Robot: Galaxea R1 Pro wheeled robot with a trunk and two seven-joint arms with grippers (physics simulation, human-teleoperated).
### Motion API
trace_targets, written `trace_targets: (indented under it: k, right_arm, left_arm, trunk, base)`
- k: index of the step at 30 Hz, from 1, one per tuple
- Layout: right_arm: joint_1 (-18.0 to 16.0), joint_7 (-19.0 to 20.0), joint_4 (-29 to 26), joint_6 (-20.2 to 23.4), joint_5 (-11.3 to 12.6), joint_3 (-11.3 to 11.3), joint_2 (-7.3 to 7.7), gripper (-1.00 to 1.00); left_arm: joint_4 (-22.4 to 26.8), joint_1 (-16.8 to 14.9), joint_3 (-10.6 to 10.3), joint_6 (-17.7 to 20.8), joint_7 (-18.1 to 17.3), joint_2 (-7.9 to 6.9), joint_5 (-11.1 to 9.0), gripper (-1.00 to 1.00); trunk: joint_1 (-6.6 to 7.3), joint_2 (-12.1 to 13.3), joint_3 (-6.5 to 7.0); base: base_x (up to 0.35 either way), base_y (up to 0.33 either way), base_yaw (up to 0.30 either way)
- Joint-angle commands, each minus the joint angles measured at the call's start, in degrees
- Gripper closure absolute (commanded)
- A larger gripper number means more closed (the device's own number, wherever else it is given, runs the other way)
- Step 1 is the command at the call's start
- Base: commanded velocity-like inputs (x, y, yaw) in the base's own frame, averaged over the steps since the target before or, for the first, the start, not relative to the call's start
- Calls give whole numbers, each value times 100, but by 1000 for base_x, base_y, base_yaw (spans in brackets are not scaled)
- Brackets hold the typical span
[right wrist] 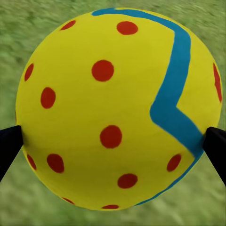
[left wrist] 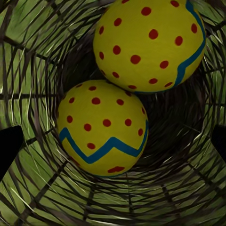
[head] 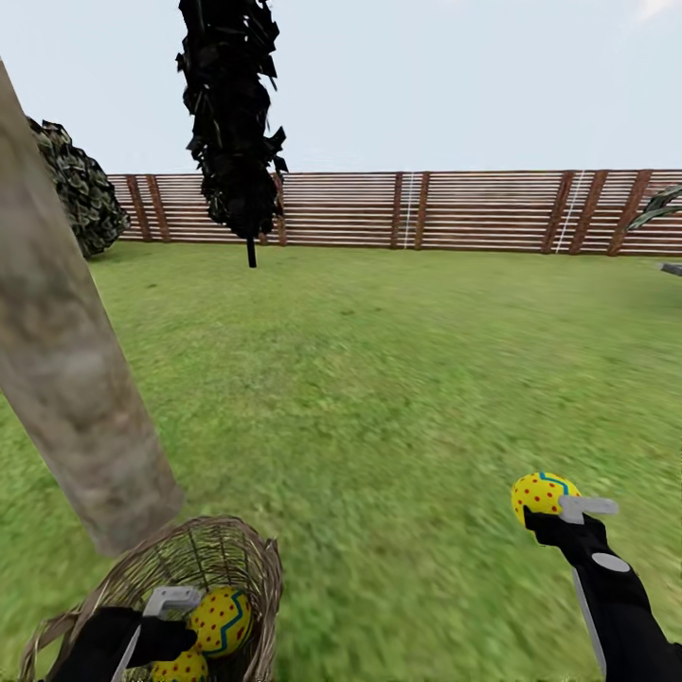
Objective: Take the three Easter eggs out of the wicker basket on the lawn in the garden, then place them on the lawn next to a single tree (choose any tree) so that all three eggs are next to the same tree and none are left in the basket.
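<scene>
Head view: right gripper (head: 547, 512) at 4 o'clock grips one egg (head: 538, 494) over the lawn (head: 398, 379); left gripper (head: 185, 620), spread wide, hangs inside the basket (head: 242, 549) at 7 o'clock above two eggs (left wrist: 103, 127), beside the tree (head: 66, 360).

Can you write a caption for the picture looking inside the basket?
Two Easter eggs left in the wicker basket.

Brown slat fence (head: 474, 210) far back, tall black-leaved tree (head: 232, 114) before it, round dark bush (head: 80, 189) at left, pale sky (head: 474, 76) above.
</scene>
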State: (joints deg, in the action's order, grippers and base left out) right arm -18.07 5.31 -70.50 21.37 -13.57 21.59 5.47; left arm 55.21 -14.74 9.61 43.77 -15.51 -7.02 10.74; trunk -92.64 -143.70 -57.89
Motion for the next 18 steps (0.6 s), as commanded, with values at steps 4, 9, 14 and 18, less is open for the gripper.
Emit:
trace_targets:
  k: [4, 9, 14, 18]
  right_arm:
    - [-4, 58, -16, 25, -58, 13, 5, 100]
    - [-4, 58, -46, 25, -58, 20, 9, 100]
    - [-4, 45, -52, 25, -58, -25, 6, 100]
    - [-4, 32, -43, 25, -58, -143, -2, 100]
  left_arm:
    - [18, -3, 14, 20, -49, 7, 59, -100]
    - [52, -3, 14, 17, -41, 8, 51, -100]
    - [114, -3, 14, 17, -25, 0, 54, -100]
    - [220, -3, 21, 17, -15, 1, 51, -100]
  trunk:
    - [-9, -8, -95]
    - [-22, -15, -206]
    - [-35, -22, -317]
    - [-45, -27, -405]
  base:
    - [0, 0, 0]
    - [0, 0, 0]
    - [0, 0, 0]
    - [0, 0, 0]
